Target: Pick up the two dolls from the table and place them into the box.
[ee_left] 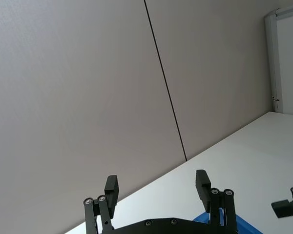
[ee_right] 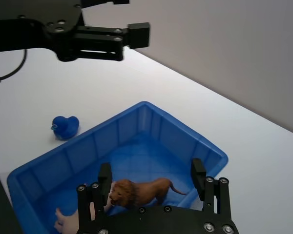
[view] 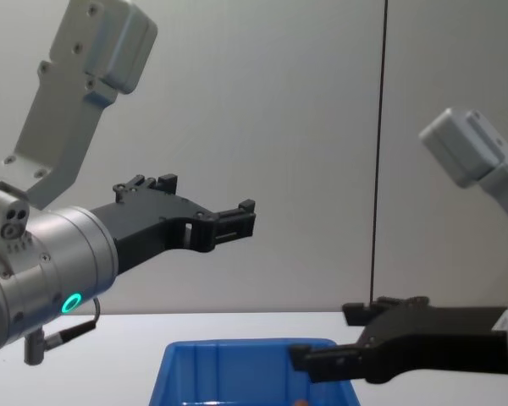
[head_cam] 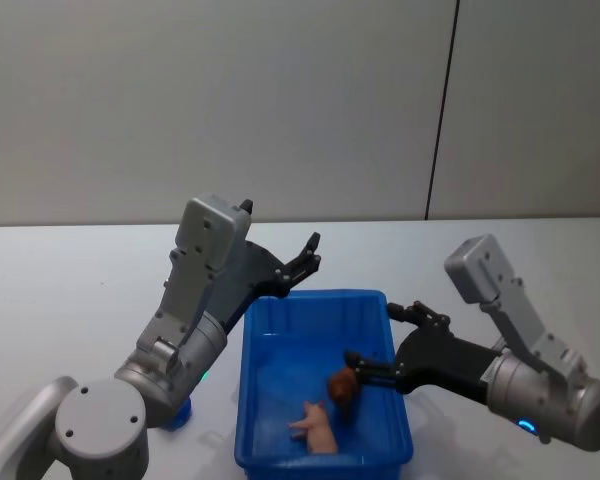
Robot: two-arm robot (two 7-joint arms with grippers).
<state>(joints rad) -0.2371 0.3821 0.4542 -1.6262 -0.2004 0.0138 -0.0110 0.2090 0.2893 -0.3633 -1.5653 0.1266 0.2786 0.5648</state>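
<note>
The right gripper point(ee_right: 151, 168) hangs over the bright blue rectangular plastic bin point(head_cam: 248, 385) on the matt white counter point(head_cam: 60, 300). Its jaws are spread wide either side of the brown plastic lion figure point(ee_right: 139, 191), not touching it. The lion seems to stand on the bin floor near a pale pink plastic doll point(head_cam: 318, 428). With 2 figures in, the gripper should draw back to the right, clear of the bin. The left gripper point(ee_left: 156, 181) hovers higher, jaws open.
</note>
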